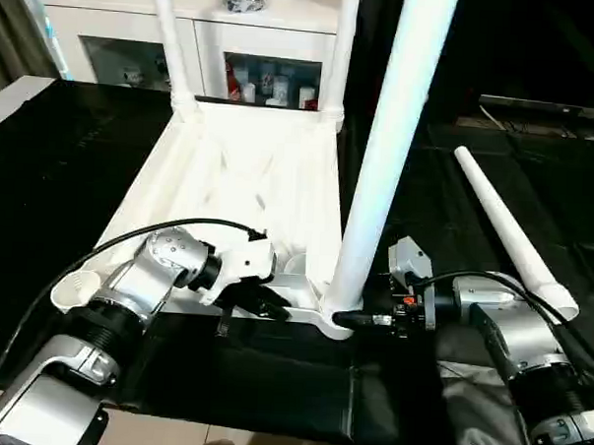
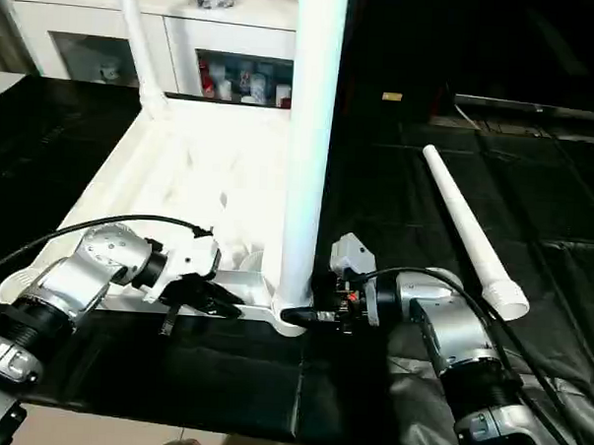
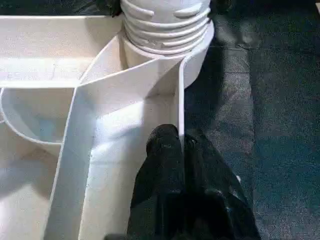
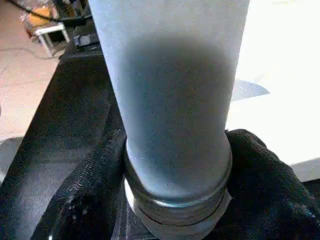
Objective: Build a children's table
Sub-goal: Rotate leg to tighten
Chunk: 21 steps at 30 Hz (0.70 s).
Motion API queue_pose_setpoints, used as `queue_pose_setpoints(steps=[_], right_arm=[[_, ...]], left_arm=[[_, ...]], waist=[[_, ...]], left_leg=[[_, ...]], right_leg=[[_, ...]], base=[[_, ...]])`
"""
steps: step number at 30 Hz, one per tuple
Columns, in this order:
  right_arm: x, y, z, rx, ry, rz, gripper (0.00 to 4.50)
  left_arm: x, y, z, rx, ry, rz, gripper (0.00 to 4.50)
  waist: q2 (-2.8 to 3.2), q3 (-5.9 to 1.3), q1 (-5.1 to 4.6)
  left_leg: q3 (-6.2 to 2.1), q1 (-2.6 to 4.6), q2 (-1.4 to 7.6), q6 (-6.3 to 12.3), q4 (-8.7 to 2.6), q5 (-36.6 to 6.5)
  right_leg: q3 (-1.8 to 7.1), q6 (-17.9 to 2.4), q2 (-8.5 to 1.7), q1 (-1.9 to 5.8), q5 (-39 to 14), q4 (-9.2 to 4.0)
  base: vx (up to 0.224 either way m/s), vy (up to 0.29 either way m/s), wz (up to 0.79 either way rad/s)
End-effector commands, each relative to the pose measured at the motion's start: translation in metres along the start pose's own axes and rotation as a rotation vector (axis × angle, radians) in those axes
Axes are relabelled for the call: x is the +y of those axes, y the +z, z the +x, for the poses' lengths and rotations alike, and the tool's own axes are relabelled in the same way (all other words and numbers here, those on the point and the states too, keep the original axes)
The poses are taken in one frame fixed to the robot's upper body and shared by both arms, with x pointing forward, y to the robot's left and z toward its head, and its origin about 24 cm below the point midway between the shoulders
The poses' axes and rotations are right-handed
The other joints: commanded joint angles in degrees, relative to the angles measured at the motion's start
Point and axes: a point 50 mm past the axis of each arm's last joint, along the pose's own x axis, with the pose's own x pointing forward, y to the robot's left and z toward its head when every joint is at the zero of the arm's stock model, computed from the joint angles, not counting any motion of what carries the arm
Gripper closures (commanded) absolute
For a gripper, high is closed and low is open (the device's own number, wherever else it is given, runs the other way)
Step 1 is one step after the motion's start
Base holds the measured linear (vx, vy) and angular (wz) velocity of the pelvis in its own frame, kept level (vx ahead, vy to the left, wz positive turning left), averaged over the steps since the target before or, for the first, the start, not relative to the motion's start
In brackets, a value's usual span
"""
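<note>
The white table top (image 1: 230, 180) lies upside down on the black surface, ribs facing up. Two tube legs (image 1: 171, 40) (image 1: 345, 57) stand in its far corner sockets. A third leg (image 1: 383, 167) stands upright in the near right socket, its threaded base (image 3: 167, 25) seated there. My right gripper (image 1: 344, 318) is shut around this leg's base, a finger (image 4: 90, 200) on each side. My left gripper (image 3: 181, 142) is shut on the top's near rim wall (image 3: 181, 95), just beside that socket. The fourth leg (image 1: 504, 227) lies loose on the right.
The near left socket (image 1: 74, 289) is open, with nothing in it. A white cabinet with glass doors (image 1: 108, 32) stands behind the table top. Black cloth (image 1: 537, 154) covers the work surface, and its front edge runs just below my forearms.
</note>
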Motion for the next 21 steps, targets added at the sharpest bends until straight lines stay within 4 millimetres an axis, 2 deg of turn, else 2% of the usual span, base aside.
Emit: queue_pose_setpoints(steps=[1, 2, 4, 5, 6, 7, 8, 9, 10, 11, 12, 13, 14, 16, 19, 20, 21], right_arm=[[0.003, -0.005, 0.013, -0.011, -0.048, 0.054, 1.78], [0.002, -0.006, 0.019, -0.021, -0.114, 0.077, 1.78], [0.000, -0.006, 0.024, -0.029, -0.164, 0.094, 1.78], [-0.006, -0.004, 0.040, -0.079, -0.294, 0.163, 1.78], [-0.006, -0.004, 0.040, -0.079, -0.294, 0.163, 1.78], [-0.011, 0.001, 0.054, -0.128, -0.391, 0.226, 1.79], [-0.011, 0.001, 0.054, -0.128, -0.391, 0.226, 1.79], [-0.013, 0.005, 0.062, -0.151, -0.428, 0.250, 1.79], [-0.014, 0.007, 0.065, -0.158, -0.436, 0.255, 1.79], [-0.014, 0.011, 0.072, -0.172, -0.455, 0.267, 1.80], [-0.016, 0.014, 0.079, -0.169, -0.481, 0.271, 1.80], [-0.016, 0.014, 0.079, -0.169, -0.481, 0.271, 1.80], [-0.016, 0.016, 0.083, -0.160, -0.503, 0.270, 1.80], [-0.017, 0.017, 0.085, -0.144, -0.525, 0.258, 1.80], [-0.018, 0.017, 0.083, -0.151, -0.540, 0.270, 1.80], [-0.020, 0.017, 0.080, -0.167, -0.556, 0.283, 1.24], [-0.020, 0.017, 0.080, -0.167, -0.557, 0.283, 1.10]], left_arm=[[0.008, 0.016, 0.007, -0.053, 0.074, -0.019, 4.50], [0.012, 0.020, 0.010, -0.060, 0.124, -0.051, 4.50], [0.015, 0.022, 0.013, -0.064, 0.163, -0.077, 4.50], [0.020, 0.035, 0.022, -0.122, 0.240, -0.150, 4.50], [0.020, 0.035, 0.022, -0.122, 0.240, -0.150, 4.50], [0.021, 0.047, 0.030, -0.176, 0.273, -0.190, 4.50], [0.021, 0.047, 0.030, -0.176, 0.273, -0.190, 4.50], [0.021, 0.054, 0.035, -0.196, 0.288, -0.202, 4.50], [0.021, 0.055, 0.036, -0.201, 0.296, -0.205, 4.50], [0.022, 0.060, 0.041, -0.216, 0.321, -0.217, 4.50], [0.023, 0.064, 0.044, -0.226, 0.357, -0.227, 4.50], [0.023, 0.064, 0.044, -0.226, 0.357, -0.227, 4.50], [0.024, 0.067, 0.047, -0.232, 0.382, -0.233, 4.50], [0.025, 0.070, 0.049, -0.238, 0.398, -0.235, 4.50], [0.024, 0.071, 0.049, -0.220, 0.414, -0.214, 4.50], [0.024, 0.070, 0.047, -0.202, 0.425, -0.208, 4.50], [0.024, 0.070, 0.047, -0.201, 0.425, -0.208, 4.50]], waist=[[0.13, -3.50, -0.54], [0.05, -3.07, -1.13], [0.03, -2.76, -1.58], [-0.18, -2.84, -2.31], [-0.02, -2.91, -2.97], [0.17, -3.13, -3.78], [0.25, -3.18, -4.29], [0.38, -3.44, -4.91], [0.81, -3.45, -5.70], [0.84, -3.57, -5.84], [0.72, -3.77, -6.09], [0.61, -3.65, -6.34], [0.60, -3.53, -6.33], [0.42, -3.74, -6.08], [0.36, -3.90, -5.76], [0.32, -3.96, -5.62], [0.40, -4.05, -5.48]], left_leg=[[-1.33, 1.24, 3.83, 1.81, -4.08, -14.29], [-1.63, 1.40, 3.60, 0.64, -4.33, -17.04], [-1.72, 1.97, 3.31, 0.11, -4.24, -19.44], [-1.88, 2.02, 3.02, -0.41, -4.15, -20.15], [-2.18, 1.68, 2.99, -0.79, -4.18, -19.92], [-2.44, 1.29, 3.10, -0.78, -4.36, -20.07], [-2.70, 0.83, 3.21, -0.80, -4.55, -19.92], [-3.22, -0.20, 3.37, -0.76, -4.93, -19.51], [-3.37, -0.03, 3.55, -0.50, -4.96, -20.69], [-3.44, 0.04, 3.47, -0.35, -4.86, -20.62], [-3.34, 0.07, 3.49, 0.03, -4.82, -19.27], [-3.21, -0.10, 3.41, 0.28, -4.79, -18.58], [-2.98, 0.06, 3.12, 0.96, -4.68, -18.15], [-2.49, 0.41, 2.89, 1.93, -4.24, -15.64], [-2.17, 0.39, 3.09, 2.98, -4.21, -12.99], [-2.10, 0.31, 3.06, 3.28, -4.16, -12.06], [-2.09, 0.26, 3.17, 3.46, -4.21, -11.16]], right_leg=[[3.64, -8.51, -6.14, 2.18, -23.18, -5.86], [3.35, -6.41, -6.32, 2.27, -29.62, -6.60], [2.98, -5.01, -6.36, 1.90, -34.07, -7.35], [2.69, -3.75, -6.38, 2.07, -36.47, -7.74], [2.38, -3.43, -6.48, 2.22, -36.63, -7.77], [2.04, -3.15, -6.44, 2.66, -35.40, -7.78], [1.79, -3.39, -6.46, 3.00, -33.96, -7.60], [1.30, -2.90, -6.40, 3.96, -31.29, -7.30], [1.12, -3.42, -6.54, 3.69, -29.24, -7.51], [1.17, -3.88, -6.66, 3.80, -27.79, -7.59], [1.58, -5.83, -6.82, 3.71, -23.46, -7.24], [1.67, -6.63, -6.66, 3.65, -22.01, -7.04], [1.62, -7.11, -6.48, 3.56, -22.18, -7.11], [1.90, -7.75, -6.55, 3.33, -22.03, -7.26], [2.17, -8.71, -6.26, 3.25, -18.57, -6.80], [2.21, -9.09, -6.29, 3.34, -17.48, -6.63], [2.25, -9.42, -6.29, 3.44, -16.25, -6.44]], base=[[0.000, 0.000, 0.00], [0.000, 0.000, 0.00], [0.000, 0.000, 0.00], [0.000, 0.000, 0.00], [0.000, 0.000, 0.00], [0.000, 0.000, 0.00], [-0.033, 0.036, -0.23], [-0.033, 0.036, -0.23], [-0.027, 0.038, -0.24], [0.000, 0.000, 0.00], [0.000, 0.000, 0.00], [0.000, 0.000, 0.00], [0.000, 0.000, 0.00], [0.000, 0.000, 0.00], [0.000, 0.000, 0.00], [0.000, 0.000, 0.00], [0.000, 0.000, 0.00]])
